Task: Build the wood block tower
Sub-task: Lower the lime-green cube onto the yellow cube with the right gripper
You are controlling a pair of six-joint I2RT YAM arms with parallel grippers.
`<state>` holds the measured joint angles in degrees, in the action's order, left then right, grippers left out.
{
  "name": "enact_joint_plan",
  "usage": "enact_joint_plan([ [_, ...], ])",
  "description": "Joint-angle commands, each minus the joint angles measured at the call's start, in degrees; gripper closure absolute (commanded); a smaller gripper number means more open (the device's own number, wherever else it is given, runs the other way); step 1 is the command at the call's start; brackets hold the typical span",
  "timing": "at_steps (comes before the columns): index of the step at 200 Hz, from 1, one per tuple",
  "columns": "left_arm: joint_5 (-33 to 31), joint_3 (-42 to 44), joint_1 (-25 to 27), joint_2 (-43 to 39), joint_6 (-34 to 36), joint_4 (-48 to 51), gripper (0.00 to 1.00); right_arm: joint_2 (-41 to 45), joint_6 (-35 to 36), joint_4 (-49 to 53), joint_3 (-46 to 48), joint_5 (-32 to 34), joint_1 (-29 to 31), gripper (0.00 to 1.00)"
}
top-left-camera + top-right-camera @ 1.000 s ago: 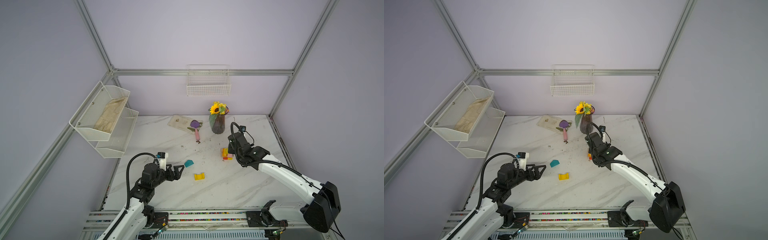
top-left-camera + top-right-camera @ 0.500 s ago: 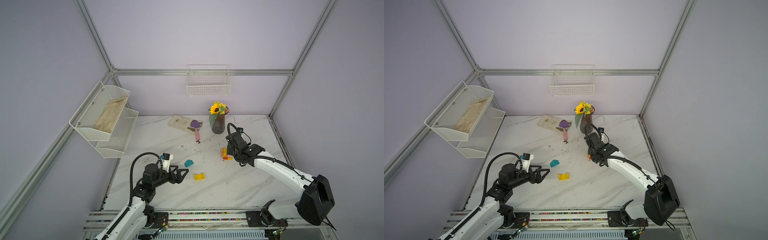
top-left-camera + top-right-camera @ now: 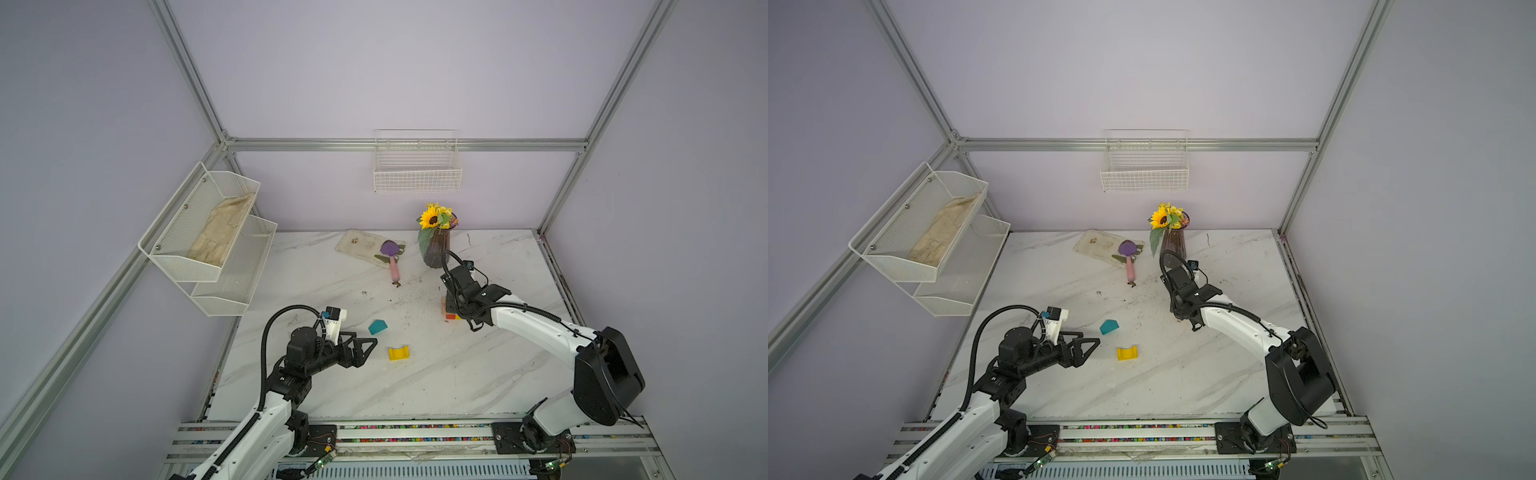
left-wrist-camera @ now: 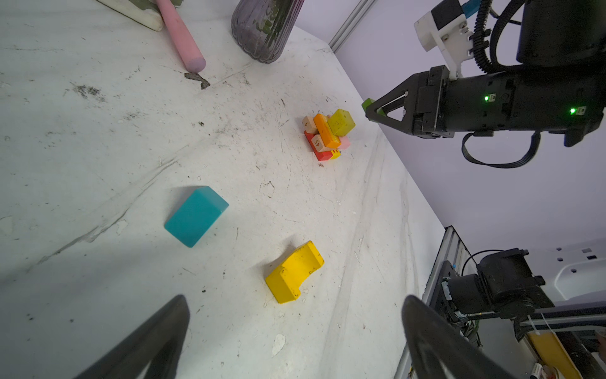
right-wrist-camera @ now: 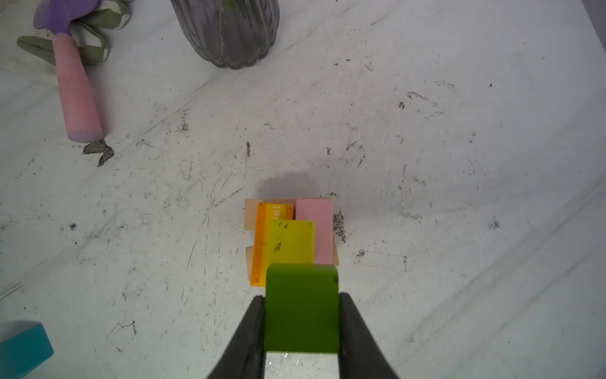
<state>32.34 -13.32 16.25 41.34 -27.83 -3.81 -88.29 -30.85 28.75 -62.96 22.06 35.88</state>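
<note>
Right gripper (image 5: 301,297) clamps green block (image 5: 301,315) just over the tower (image 4: 328,134).
Tower stands near the vase (image 3: 434,249); left gripper (image 3: 368,352) gapes empty beside teal block (image 4: 196,215) and yellow arch (image 4: 293,272).

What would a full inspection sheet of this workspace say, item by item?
Surface: white marble tabletop, scuffed and speckled with dirt.
Job's things: low stack of coloured wood blocks; teal pointed block and yellow arch block lie loose.
Clutter: dark ribbed vase with sunflower, pink-handled purple scoop.
Grippers: left gripper open, empty; right gripper shut on green wood block by the stack.
Cables: black hose arches over left arm, clear of blocks.
Surroundings: white mesh wall shelf holding cloth, wire basket.
</note>
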Motion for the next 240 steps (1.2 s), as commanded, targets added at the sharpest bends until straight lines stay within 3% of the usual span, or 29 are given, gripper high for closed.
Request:
enact_joint_plan([
  [1, -0.17, 0.23, -0.07, -0.27, 1.03, -2.01, 0.00, -1.33, -0.97, -0.28, -1.93, -0.26, -0.50, 0.92],
  [240, -0.26, -0.21, -0.08, 2.20, 1.03, -2.51, 0.00, -7.28, -1.93, -1.37, -4.31, -3.17, -2.92, 0.80],
])
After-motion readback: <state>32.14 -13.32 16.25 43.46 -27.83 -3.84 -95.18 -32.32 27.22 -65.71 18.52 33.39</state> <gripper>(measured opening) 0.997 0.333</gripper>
